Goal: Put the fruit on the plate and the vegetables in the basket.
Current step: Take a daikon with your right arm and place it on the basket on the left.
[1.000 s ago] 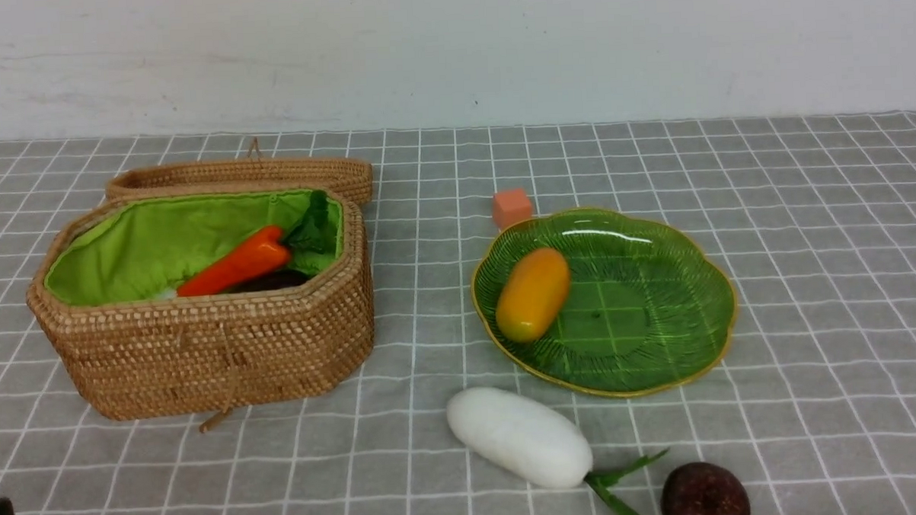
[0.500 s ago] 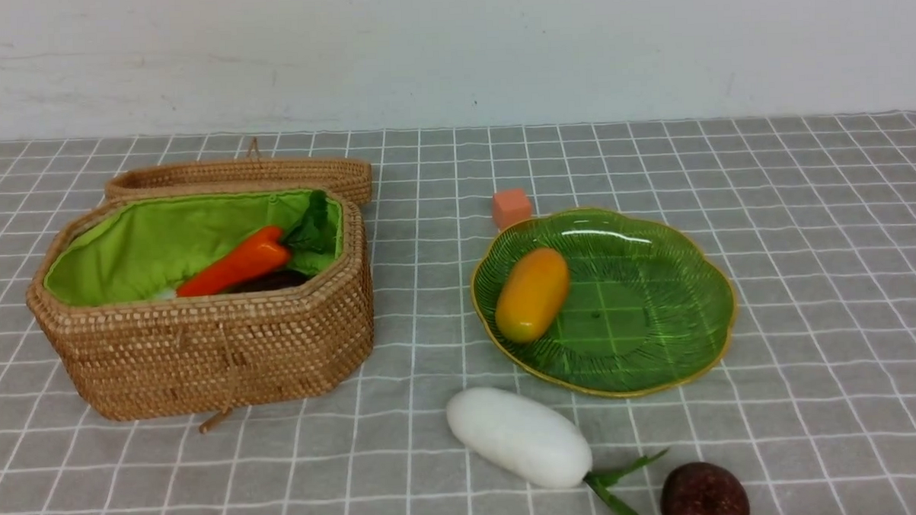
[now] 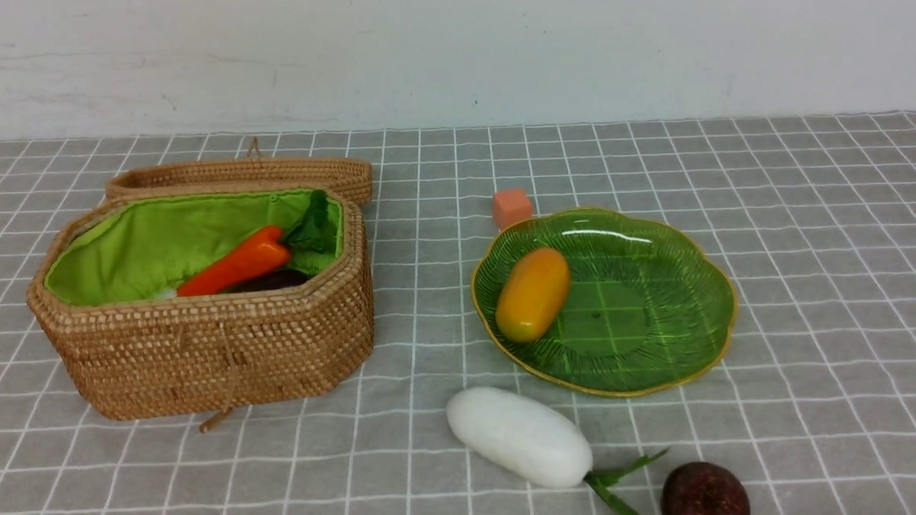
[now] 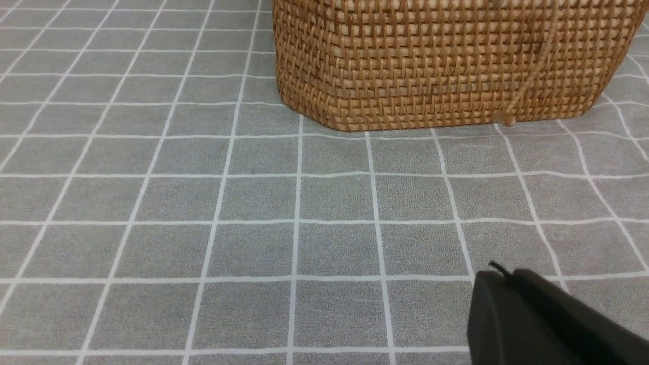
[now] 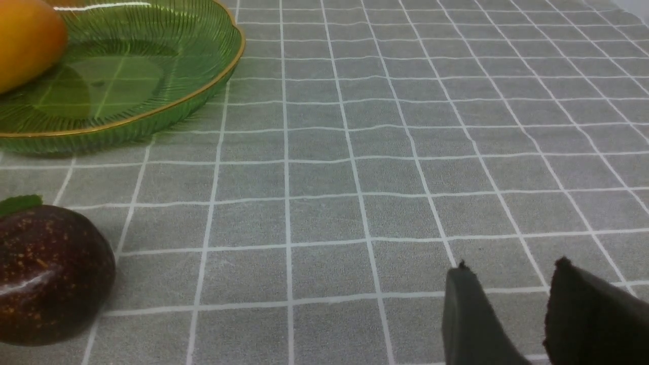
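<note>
- The basket [image 3: 202,358] sits on the left of the tabletop [image 3: 827,366], open, with its long axis running left to right. Its lid [image 3: 242,173] lies just behind it.
- The carrot [image 3: 237,269] lies tilted inside the basket, tip toward the near left and leaves toward the far right. The dark shape under it [image 3: 276,280] is probably the eggplant, but I see too little of it to be sure.
- The plate [image 3: 658,304] is on the right. The mango [image 3: 533,293] lies on the plate's left part, its long axis mostly near to far with the far end leaning right.
- The small orange cube [image 3: 512,207] stands at the plate's far-left rim.
- The radish [image 3: 519,436] lies on the tabletop just in front of the plate. Its axis runs far left to near right, and the stalks point right.
- The maroon ball [image 3: 702,494] sits at the near edge, beside those stalks.
- The left jaws are together, low over bare tabletop in front of the basket.
- The right jaws stand apart on nothing, to the right of the ball.
</note>
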Action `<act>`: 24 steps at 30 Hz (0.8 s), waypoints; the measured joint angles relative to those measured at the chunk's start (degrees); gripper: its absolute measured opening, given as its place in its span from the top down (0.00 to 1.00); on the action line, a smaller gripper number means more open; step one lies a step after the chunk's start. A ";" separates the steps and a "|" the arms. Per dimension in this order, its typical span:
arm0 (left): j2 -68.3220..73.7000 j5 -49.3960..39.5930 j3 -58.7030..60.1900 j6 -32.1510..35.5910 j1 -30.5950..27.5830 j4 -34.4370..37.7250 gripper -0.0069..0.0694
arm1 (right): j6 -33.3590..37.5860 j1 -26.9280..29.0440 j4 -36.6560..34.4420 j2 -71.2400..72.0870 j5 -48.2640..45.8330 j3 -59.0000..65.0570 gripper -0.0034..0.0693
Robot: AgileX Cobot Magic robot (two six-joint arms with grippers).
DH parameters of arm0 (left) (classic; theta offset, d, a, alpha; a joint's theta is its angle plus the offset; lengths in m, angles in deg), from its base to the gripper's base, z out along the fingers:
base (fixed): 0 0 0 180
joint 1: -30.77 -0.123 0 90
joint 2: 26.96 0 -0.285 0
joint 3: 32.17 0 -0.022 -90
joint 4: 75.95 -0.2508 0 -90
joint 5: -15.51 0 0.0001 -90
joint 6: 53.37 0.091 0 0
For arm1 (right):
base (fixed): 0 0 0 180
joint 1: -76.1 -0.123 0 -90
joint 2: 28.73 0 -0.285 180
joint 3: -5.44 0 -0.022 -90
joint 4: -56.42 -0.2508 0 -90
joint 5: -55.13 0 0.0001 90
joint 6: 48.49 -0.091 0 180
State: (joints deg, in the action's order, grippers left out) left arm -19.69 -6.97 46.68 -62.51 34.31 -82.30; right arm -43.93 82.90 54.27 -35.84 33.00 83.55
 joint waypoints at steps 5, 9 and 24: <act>0.00 0.00 0.00 0.00 0.00 0.05 0.90 | 0.00 0.00 0.30 0.00 0.95 0.07 0.62; 0.00 0.00 0.00 0.00 0.00 0.05 0.89 | -0.90 0.00 -0.66 0.00 9.70 0.60 0.62; 0.00 0.00 0.00 0.00 0.00 0.05 0.87 | -19.35 0.00 -6.59 0.00 31.95 0.33 0.62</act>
State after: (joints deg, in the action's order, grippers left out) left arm -19.69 -6.97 46.68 -62.51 34.31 -82.25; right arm -63.28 82.90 47.68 -35.84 64.95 83.88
